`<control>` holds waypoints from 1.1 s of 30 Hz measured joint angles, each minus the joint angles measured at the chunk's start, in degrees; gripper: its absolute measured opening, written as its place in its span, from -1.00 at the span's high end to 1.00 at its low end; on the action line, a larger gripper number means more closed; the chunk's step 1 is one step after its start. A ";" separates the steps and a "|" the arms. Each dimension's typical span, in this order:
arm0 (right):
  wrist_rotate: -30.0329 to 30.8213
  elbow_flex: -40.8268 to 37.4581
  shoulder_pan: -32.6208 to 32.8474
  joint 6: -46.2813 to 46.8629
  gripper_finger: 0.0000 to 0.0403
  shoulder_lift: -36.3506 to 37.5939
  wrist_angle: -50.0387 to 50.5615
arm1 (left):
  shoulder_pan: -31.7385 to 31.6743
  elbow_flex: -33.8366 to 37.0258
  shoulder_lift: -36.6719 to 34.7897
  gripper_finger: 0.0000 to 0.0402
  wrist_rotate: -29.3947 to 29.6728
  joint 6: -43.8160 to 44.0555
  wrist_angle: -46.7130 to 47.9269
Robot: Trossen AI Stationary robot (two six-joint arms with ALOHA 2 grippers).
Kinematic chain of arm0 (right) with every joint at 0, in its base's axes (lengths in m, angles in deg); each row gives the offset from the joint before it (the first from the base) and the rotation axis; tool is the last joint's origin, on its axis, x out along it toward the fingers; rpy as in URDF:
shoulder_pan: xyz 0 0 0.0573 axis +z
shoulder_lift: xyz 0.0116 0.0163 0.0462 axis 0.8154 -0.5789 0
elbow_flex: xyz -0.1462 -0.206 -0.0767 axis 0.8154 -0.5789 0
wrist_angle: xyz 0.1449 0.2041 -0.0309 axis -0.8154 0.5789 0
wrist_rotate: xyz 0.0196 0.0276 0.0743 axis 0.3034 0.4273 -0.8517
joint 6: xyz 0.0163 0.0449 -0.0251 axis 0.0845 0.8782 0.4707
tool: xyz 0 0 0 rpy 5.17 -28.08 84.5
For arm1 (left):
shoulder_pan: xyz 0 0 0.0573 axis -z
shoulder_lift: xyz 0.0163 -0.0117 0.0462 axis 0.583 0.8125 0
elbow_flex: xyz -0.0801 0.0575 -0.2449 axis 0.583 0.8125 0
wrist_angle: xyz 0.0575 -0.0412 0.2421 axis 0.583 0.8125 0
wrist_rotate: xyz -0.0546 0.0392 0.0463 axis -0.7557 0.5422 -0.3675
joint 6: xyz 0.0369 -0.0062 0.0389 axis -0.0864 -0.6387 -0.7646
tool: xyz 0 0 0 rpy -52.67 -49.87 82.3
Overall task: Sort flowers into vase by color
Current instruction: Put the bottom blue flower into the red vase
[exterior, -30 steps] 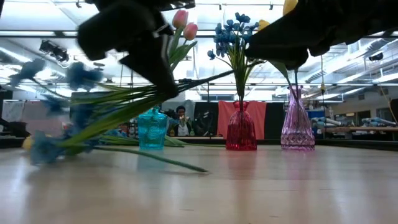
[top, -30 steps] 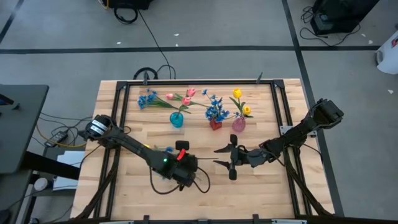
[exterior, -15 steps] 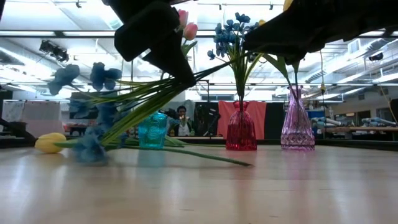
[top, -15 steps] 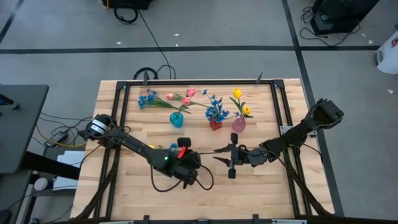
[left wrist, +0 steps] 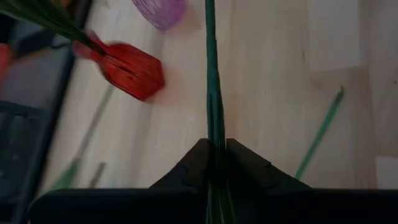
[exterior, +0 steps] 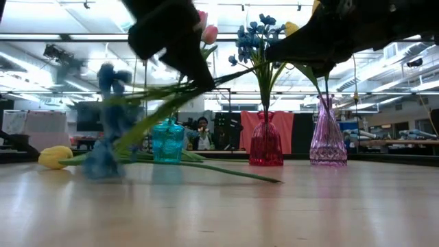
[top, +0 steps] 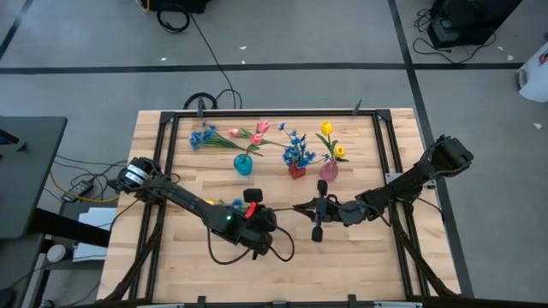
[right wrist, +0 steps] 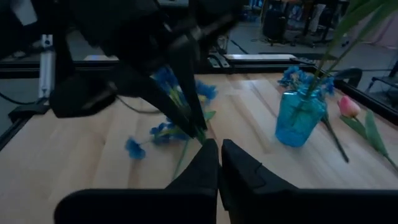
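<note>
Blue spray: we see the blue spray (exterior: pixel 110 123) lifted off the wooden table (top: pixel 360 265), on the near side of the red vase (top: pixel 296 169), its stem (left wrist: pixel 213 93) slanting toward the middle of the table.
Left gripper: the left gripper (top: pixel 265 224) sits near and to the left of the red vase; its fingers (left wrist: pixel 186 171) are pinched tight on that green stem, which runs out between them.
Right gripper: the right gripper (top: pixel 301 208) is just in front of the red vase, fingers (right wrist: pixel 239 168) pressed together at the stem's free end; we cannot tell whether the stem is actually caught between them.
Vases: the teal vase (top: pixel 243 164) stands left of the red vase with pink tulips (top: pixel 261 128), and some blue blossoms lie behind it; the red vase carries a blue bunch (top: pixel 297 147); the pink vase (top: pixel 328 170) stands right of it with yellow tulips (top: pixel 327 128).
Loose items: one yellow tulip (exterior: pixel 56 157) lies on the table well left of the red vase, with another green stem (exterior: pixel 226 171) flat beside it.
Step in hand: we judge this a hand-over of the blue spray, left arm to right.
Next move: we think the right grip must be confirmed, then the left must release, before the stem can be tipped upright and lowered into the red vase's narrow neck.
</note>
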 joint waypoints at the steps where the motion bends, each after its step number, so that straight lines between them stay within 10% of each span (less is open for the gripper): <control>1: 0.59 0.00 -0.14 0.02 0.93 0.02 0.17 | 0.28 -1.18 0.00 0.67 1.20 -0.05 0.87; 12: 5.29 -0.07 -1.20 1.21 0.93 0.02 -0.05 | 4.63 -4.55 -0.15 0.52 4.31 0.07 -3.63; 33: 19.40 -0.04 5.80 -20.42 0.90 0.02 -30.00 | 1.29 27.41 -0.04 0.52 -3.93 -9.80 -84.91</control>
